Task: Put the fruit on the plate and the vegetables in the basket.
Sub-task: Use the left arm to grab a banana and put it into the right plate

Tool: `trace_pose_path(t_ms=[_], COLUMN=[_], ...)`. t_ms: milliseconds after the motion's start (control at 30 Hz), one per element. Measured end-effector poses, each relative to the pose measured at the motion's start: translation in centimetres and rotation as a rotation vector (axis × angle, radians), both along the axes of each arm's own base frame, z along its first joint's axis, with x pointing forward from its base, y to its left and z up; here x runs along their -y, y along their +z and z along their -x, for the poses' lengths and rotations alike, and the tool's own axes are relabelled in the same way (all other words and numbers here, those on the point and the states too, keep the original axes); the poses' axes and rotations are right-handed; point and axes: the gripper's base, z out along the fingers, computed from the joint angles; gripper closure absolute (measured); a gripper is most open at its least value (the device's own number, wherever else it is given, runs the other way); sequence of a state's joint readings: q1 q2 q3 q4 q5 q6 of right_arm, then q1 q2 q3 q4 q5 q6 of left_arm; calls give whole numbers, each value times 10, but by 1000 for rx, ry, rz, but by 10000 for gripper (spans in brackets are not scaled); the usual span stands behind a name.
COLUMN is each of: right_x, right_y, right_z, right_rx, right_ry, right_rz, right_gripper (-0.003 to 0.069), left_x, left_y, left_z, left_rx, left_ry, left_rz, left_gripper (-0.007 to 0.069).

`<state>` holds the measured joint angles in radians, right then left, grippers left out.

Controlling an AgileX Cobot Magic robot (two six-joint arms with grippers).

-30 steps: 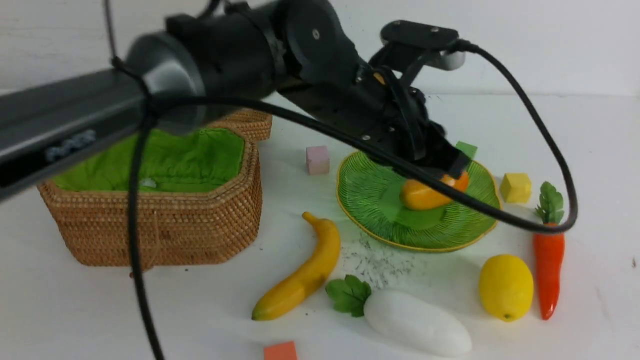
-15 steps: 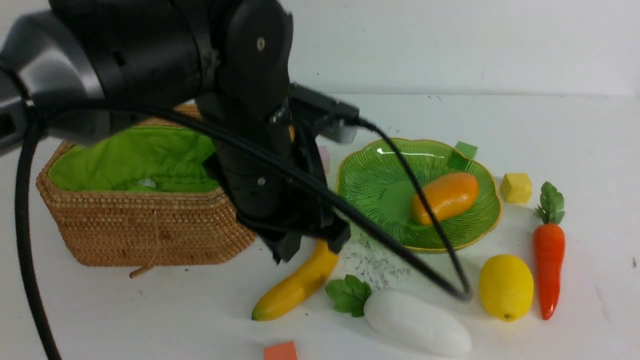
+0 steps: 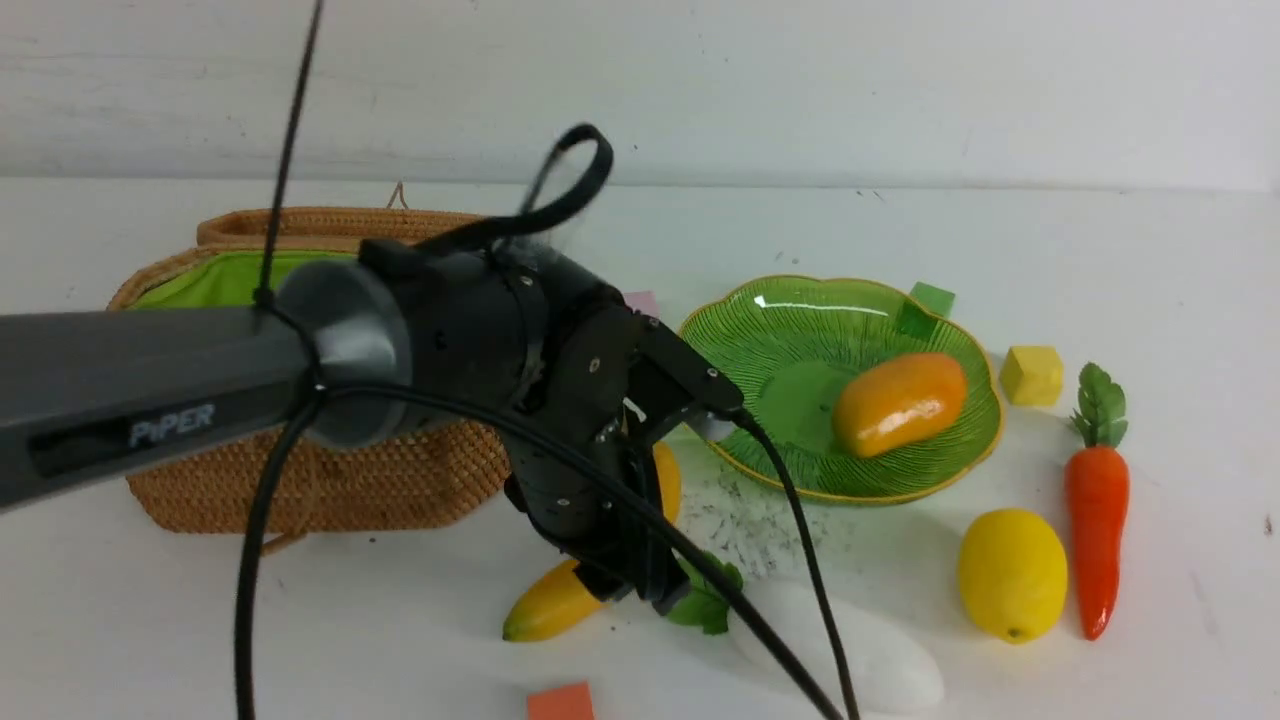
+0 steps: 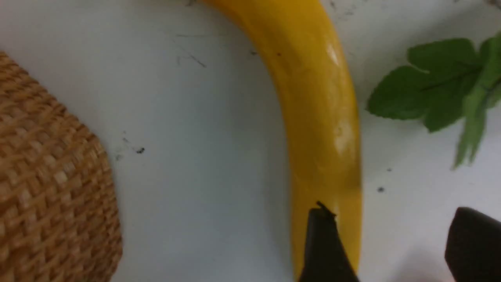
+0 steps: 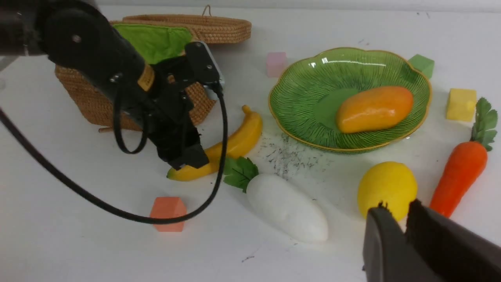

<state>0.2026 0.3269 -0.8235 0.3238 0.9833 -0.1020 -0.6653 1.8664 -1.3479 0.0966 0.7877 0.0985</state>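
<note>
At left-centre the wicker basket point(image 3: 400, 490) stands open on the tabletop point(image 3: 150, 620). Just right of it the left end effector point(image 3: 635, 592), fingers apart, hangs over the banana point(image 3: 545, 610), beside the radish point(image 3: 890, 668) leaves. The mango point(image 3: 900, 400) lies on the green plate point(image 3: 770, 320), upper right, with the lemon point(image 3: 1012, 572) and carrot point(image 3: 1097, 540) below it. The right end effector point(image 5: 397, 209) has its fingers almost together, empty.

left arm point(image 3: 150, 390) reaches in from the left, its wrist point(image 3: 470, 340) bent steeply down. left gripper point(image 3: 640, 590) points downward, jaws parted. right gripper point(image 5: 397, 209) sits high, jaws almost together, gripping nothing.
</note>
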Motion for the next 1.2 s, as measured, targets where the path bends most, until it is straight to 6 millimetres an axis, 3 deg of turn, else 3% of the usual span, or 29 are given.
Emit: trace_pose_path(t_ms=[167, 300, 400, 500, 567, 600, 633, 733, 833, 900, 1033, 1200], right_x=[-1, -1, -1, -1, -1, 0, 0, 2, 5, 7, 9, 9], right_y=[-1, -2, -2, -2, -2, -2, -2, -1, 3, 5, 12, 13], right_z=[1, 1, 1, 1, 1, 1, 1, 0, -4, -5, -8, -8], right_rx=[-10, -20, -24, -21, -20, -19, -19, 3, 59, 93, 173, 186], right_ry=[7, 10, 11, 11, 11, 10, 9, -11, -52, -73, -101, -104], right_rz=[-2, 2, 3, 5, 6, 7, 8, 23, 47, 56, 46, 41], right_gripper=[562, 562, 561, 559, 557, 556, 556, 554, 552, 552, 552, 548], left_x=[1, -2, -2, -2, 0, 1, 1, 13, 28, 35, 52, 69], left_y=[-26, -47, -47, -44, -30, -11, -11, 52, 91, 96, 77, 31], left_z=[-13, -20, -21, -21, -21, -21, -21, -25, -35, -40, -58, -79], left_rx=[2, -25, -25, -27, -23, 6, 6, 188, 392, 449, 537, 587], left_ry=[12, 30, 29, 29, 31, 31, 31, -25, -89, -100, -123, -125], left_rz=[-19, -37, -39, -44, -44, -24, -24, 102, 260, 319, 404, 439], left_gripper=[170, 224, 327, 319, 319, 319, 319, 319, 319, 319, 319, 319])
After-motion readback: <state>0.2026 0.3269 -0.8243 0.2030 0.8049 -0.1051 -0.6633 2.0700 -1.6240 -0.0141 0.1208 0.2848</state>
